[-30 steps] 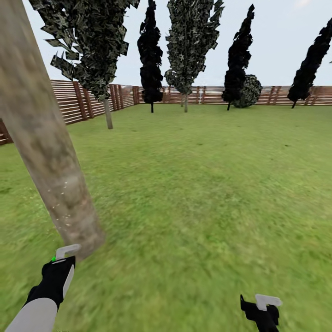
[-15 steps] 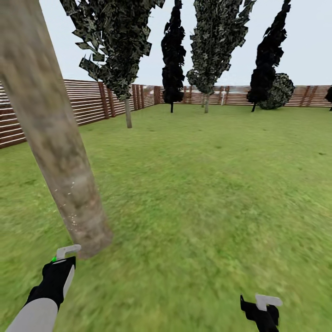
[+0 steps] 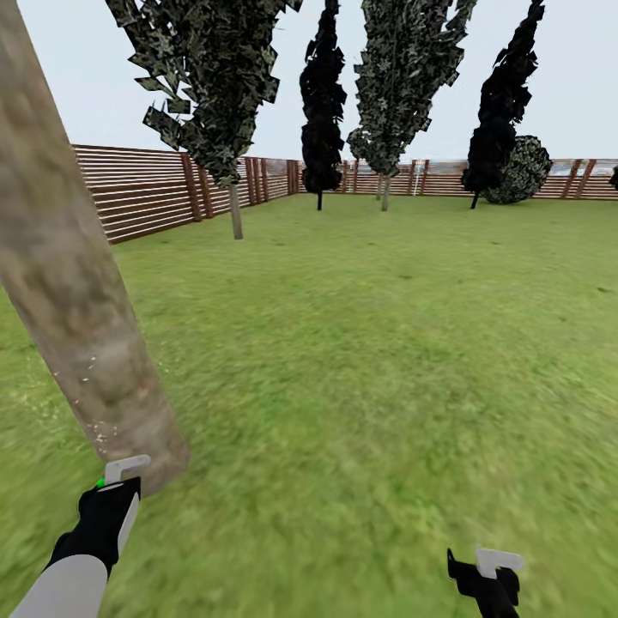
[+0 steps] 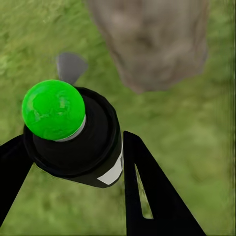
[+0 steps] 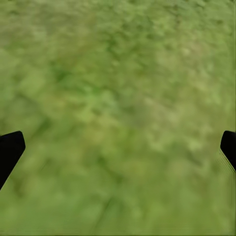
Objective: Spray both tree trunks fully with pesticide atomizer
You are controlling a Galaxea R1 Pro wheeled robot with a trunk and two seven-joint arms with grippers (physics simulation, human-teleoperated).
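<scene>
Left gripper (image 4: 73, 162) clamps the dark, green-capped pesticide atomizer (image 4: 73, 132) near the mottled grey-tan tree trunk (image 3: 77, 292). Right gripper (image 5: 118, 147) hangs open over grass. Aim the nozzle squarely, sweeping upward.

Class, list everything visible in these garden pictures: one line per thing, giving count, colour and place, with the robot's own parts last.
Tree trunk: one, mottled grey-tan, near left, leaning across the head view.
Atomizer: one, black bottle, green ball tip, between the left gripper's fingers.
Distant trees: five, dark green-black, along the far fence.
Bush: one, dark, round, far right.
Fence: reddish-brown slats, ringing the lawn.
Lawn: green, all around.
Left gripper: black, white tip, holding the atomizer.
Right gripper: black, open over grass.
</scene>
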